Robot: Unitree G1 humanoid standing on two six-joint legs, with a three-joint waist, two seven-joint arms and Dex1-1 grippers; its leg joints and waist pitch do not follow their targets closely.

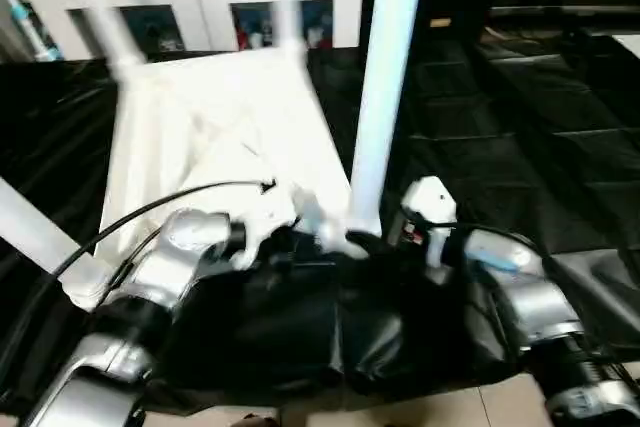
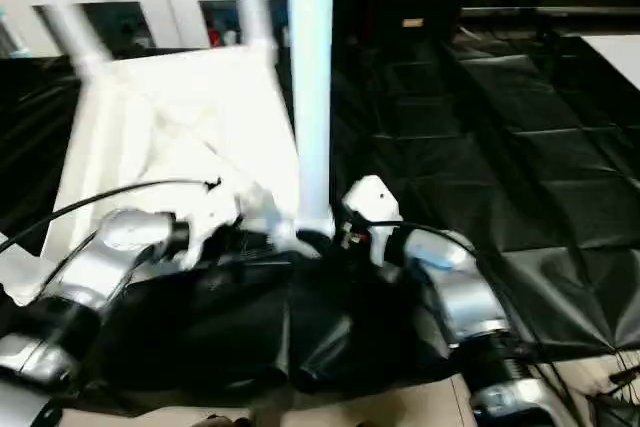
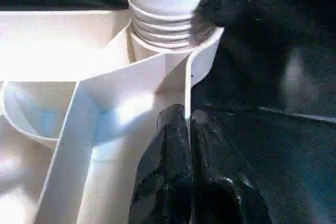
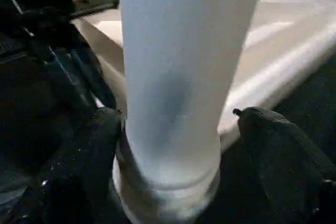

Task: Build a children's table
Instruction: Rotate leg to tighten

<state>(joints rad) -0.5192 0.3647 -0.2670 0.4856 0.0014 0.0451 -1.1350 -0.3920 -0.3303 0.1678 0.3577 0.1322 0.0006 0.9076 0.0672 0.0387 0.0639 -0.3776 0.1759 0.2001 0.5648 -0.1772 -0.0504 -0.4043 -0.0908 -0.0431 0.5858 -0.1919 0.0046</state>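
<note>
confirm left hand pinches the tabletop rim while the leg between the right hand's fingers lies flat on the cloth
Not flat: the leg stands upright in a tabletop socket, per the left eye view. The left hand pinches the rim; the right hand straddles the leg.

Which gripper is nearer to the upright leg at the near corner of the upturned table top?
The right. The right gripper has its fingers on either side of the leg, near its base. The left gripper is clamped on the table top's side wall, just beside that leg's socket.
</note>
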